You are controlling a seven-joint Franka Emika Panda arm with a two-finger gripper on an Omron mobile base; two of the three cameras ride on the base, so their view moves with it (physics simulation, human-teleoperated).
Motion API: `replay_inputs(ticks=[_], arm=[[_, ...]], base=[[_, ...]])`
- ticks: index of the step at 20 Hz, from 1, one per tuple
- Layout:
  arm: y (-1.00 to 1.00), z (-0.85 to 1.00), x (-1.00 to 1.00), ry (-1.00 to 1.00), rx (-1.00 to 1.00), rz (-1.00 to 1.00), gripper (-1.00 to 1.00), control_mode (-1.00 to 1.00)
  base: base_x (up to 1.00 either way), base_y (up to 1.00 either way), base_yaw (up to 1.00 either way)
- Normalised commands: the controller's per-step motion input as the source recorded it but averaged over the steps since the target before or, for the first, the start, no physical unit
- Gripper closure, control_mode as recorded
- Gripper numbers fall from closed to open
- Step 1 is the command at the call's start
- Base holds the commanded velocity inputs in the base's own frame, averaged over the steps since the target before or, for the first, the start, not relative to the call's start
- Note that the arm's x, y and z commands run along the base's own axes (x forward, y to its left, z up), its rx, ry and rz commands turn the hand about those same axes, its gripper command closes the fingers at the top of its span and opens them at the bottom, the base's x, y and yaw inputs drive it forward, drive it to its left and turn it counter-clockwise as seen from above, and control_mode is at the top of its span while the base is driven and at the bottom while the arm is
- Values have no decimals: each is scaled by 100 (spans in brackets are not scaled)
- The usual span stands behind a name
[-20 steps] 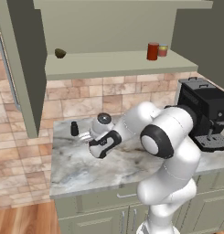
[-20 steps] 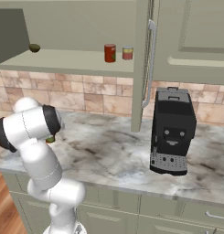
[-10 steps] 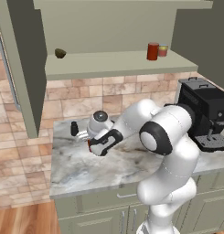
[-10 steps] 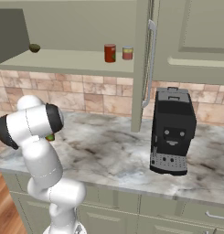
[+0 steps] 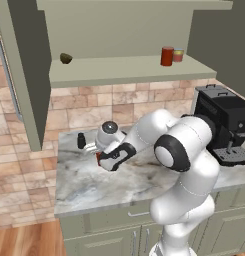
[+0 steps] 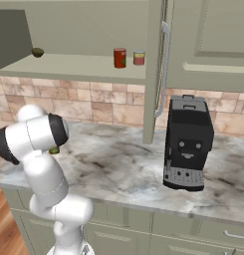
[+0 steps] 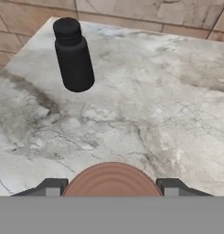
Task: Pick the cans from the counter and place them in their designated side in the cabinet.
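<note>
black bottle (image 7: 73, 55) stands on counter (image 7: 145, 114) at far left, apart from my grip. gripper (image 7: 112, 186) jaws are closed on red can (image 7: 112, 179) with green patch, its round top between tips. rigid, light, prob slick metal, so i grip mid-wall, upright. labelled can (image 5: 167, 56) is on cabinet shelf (image 5: 124, 69) rt side.

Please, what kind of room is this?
It looks like a rendered home kitchen. A marble-patterned counter sits on green base units, a brick-tile wall rises behind it, an open wall cabinet holds two cans, and a black coffee machine stands on the counter.
</note>
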Motion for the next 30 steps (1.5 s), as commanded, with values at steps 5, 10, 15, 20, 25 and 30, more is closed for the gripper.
replay_inputs(ticks=[5,10,15,20,25,30], arm=[[-21,7,-20,-6,0,0,100,-100],[-25,19,-13,-7,0,0,100,-100],[-24,34,-1,-6,1,0,100,-100],[-21,44,-9,-5,2,0,100,-100],[-23,47,-20,-8,2,0,100,-100],[-22,47,-21,-9,1,0,100,-100]], base=[[0,0,0],[0,0,0],[0,0,0],[0,0,0],[0,0,0],[0,0,0]])
